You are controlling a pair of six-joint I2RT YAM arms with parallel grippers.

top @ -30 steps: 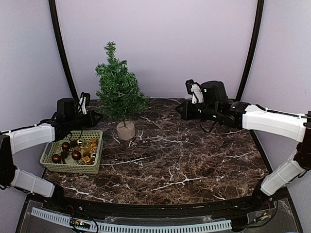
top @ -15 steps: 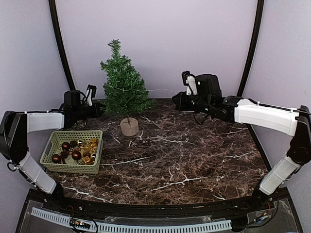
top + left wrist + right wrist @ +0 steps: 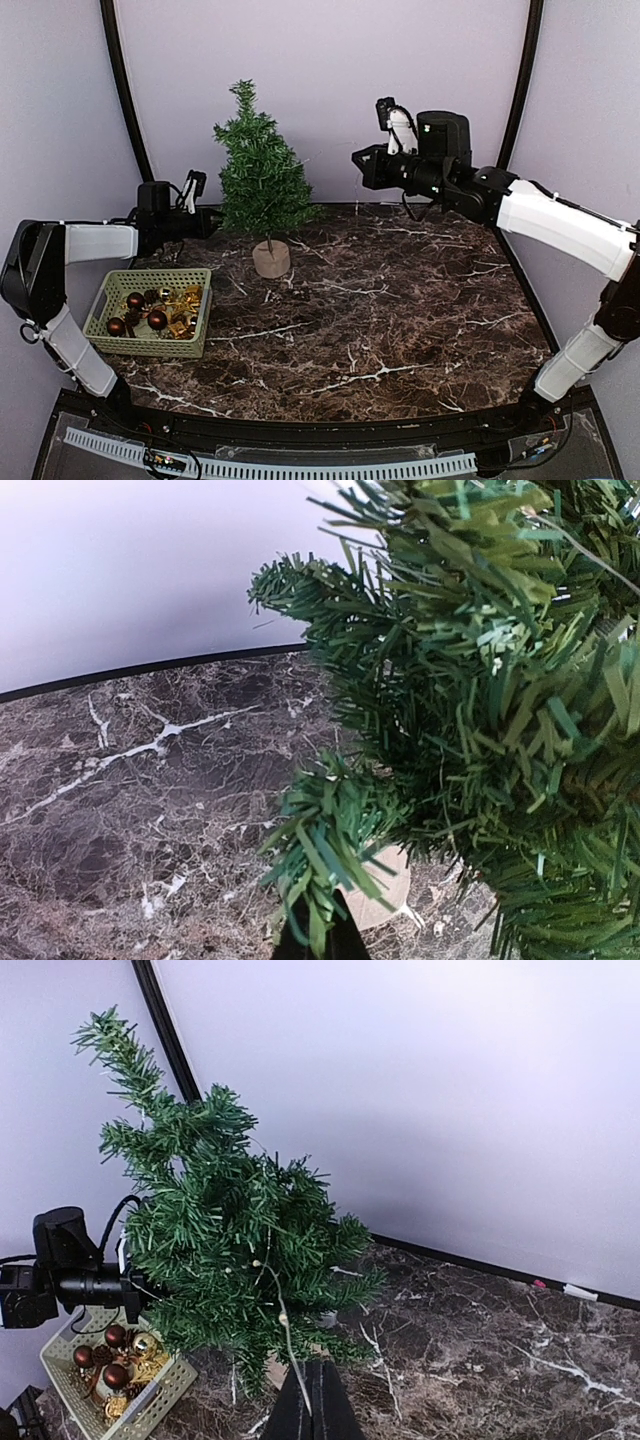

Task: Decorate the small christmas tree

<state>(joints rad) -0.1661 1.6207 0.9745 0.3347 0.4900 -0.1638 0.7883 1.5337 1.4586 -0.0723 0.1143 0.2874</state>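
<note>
The small christmas tree (image 3: 262, 175) stands upright on its round pale wooden base (image 3: 271, 260) at the back left of the marble table. My left gripper (image 3: 207, 222) is at the tree's left side, shut on the tip of a low green branch (image 3: 325, 825). My right gripper (image 3: 358, 166) is raised to the right of the tree, level with its middle. It is shut on a thin wire light string (image 3: 284, 1318) with small beads that runs into the branches (image 3: 220, 1230). In both wrist views the jaws (image 3: 318, 932) (image 3: 310, 1392) are pressed together.
A pale green plastic basket (image 3: 107, 303) with dark red balls, gold ornaments and pine cones sits at the front left; it also shows in the right wrist view (image 3: 155, 1400). The white back wall and black curved frame posts (image 3: 128, 100) stand close behind the tree.
The tree has shifted a little to the right with my left gripper following on its branch. My right gripper has risen and moved left toward the tree with the wire.
</note>
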